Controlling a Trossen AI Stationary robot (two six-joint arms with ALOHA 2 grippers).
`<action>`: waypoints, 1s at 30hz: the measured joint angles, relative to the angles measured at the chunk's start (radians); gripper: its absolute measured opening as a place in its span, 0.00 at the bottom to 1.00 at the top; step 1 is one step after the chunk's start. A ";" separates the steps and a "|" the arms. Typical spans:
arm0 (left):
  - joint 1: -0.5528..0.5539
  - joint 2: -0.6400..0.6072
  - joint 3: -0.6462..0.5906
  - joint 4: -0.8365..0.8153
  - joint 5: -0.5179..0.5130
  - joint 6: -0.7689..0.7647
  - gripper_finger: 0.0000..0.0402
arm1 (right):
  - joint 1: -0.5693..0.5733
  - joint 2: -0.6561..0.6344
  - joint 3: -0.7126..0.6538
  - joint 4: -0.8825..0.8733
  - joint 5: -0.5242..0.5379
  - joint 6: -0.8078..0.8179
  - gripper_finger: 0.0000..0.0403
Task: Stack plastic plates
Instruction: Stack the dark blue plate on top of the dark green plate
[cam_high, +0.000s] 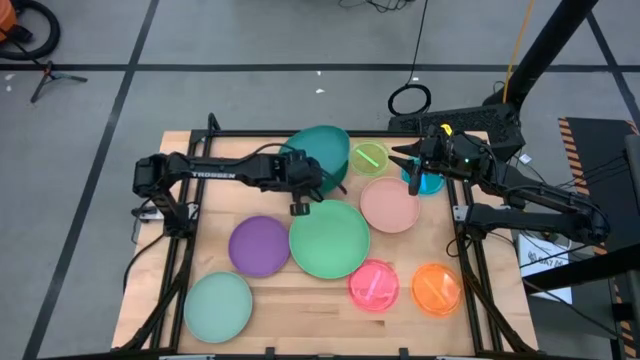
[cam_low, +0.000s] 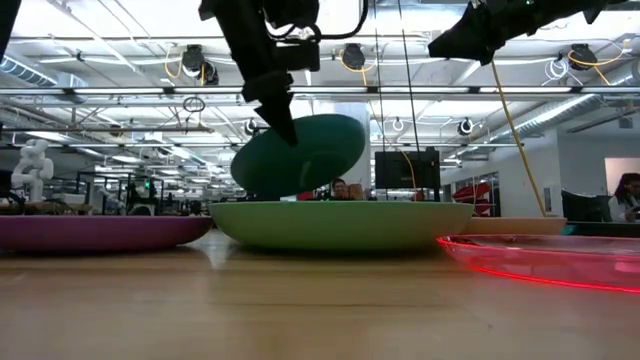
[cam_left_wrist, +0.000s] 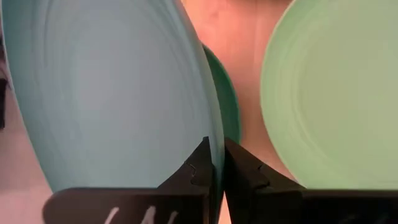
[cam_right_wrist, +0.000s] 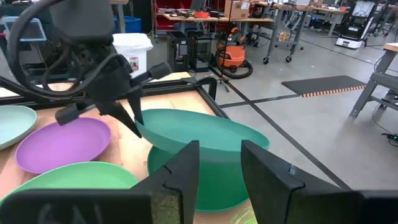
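Observation:
My left gripper (cam_high: 305, 192) is shut on a teal plate (cam_high: 322, 150), which it carries tilted in the air near the table's far edge. A dark green plate (cam_right_wrist: 205, 180) lies flat on the table right below it. My right gripper (cam_right_wrist: 221, 168) is open and hovers above the table's far right part, beside a small lime plate (cam_high: 370, 158) and a small blue plate (cam_high: 432, 183). A large green plate (cam_high: 328, 238), a purple one (cam_high: 259, 245), a pale pink one (cam_high: 390, 205), a hot pink one (cam_high: 374, 285), an orange one (cam_high: 436, 288) and a mint one (cam_high: 218, 307) rest flat on the wood. My left gripper (cam_left_wrist: 217, 165) pinches the teal plate's rim (cam_left_wrist: 214, 146) between its two fingers, one on the inner face and one on the underside. The fingers (cam_low: 280, 120) slant down from the table's left and near side. The plate (cam_low: 300, 155) is lifted clear and tilted.
The wooden table (cam_high: 300, 320) has a black frame along its edges. Plates cover most of the middle and near part. The low view shows the green plate (cam_low: 340, 222) just under the lifted teal one. A person (cam_low: 625, 195) sits in the room beyond.

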 joint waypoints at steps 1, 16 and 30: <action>0.003 0.005 0.000 -0.004 0.001 0.011 0.05 | 0.000 0.000 0.000 0.000 0.000 0.000 0.28; 0.042 0.050 -0.001 -0.072 0.049 0.126 0.05 | 0.000 0.000 0.000 -0.002 0.000 -0.001 0.28; 0.043 0.050 -0.001 -0.085 0.049 0.109 0.05 | 0.000 0.000 0.000 -0.002 0.000 -0.002 0.28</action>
